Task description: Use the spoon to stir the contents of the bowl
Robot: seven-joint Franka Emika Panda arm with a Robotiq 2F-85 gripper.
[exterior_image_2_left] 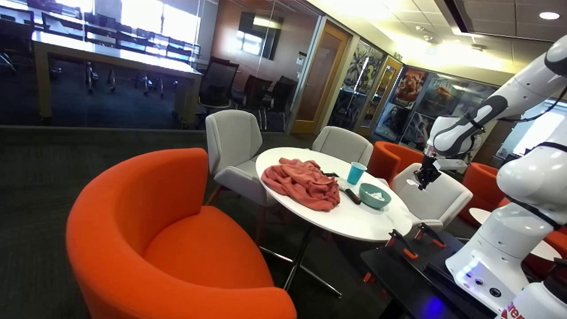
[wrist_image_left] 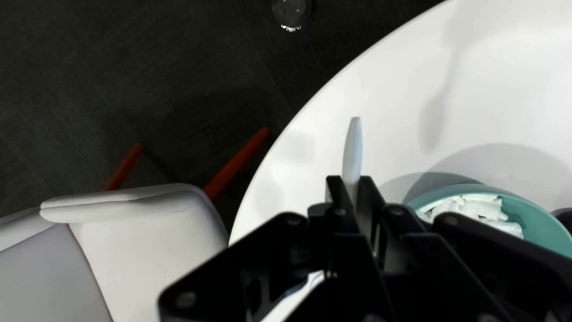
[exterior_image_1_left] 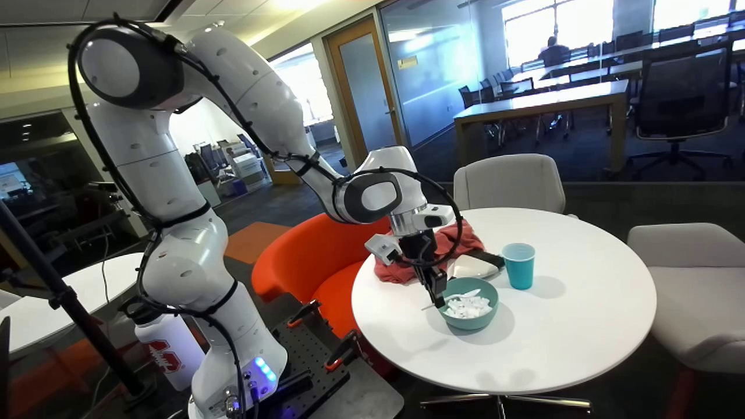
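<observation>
A spoon (wrist_image_left: 353,147) is pinched between the fingers (wrist_image_left: 368,192), behind its head (exterior_image_2_left: 412,182), and held above the surface (exterior_image_1_left: 582,314), apart from the bowl (exterior_image_2_left: 372,201); the head is presumably left free so that the white pieces (exterior_image_1_left: 467,308) can be stirred.

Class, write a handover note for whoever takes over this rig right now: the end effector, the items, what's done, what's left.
End effector: closed on the white spoon.
Spoon: held in the air, outside the green bowl.
Bowl: on the round table, white pieces inside.
Done: spoon grasped and off the table; whether anything has been stirred, the pictures don't show.
Left: probably lower the spoon into the bowl and stir.
</observation>
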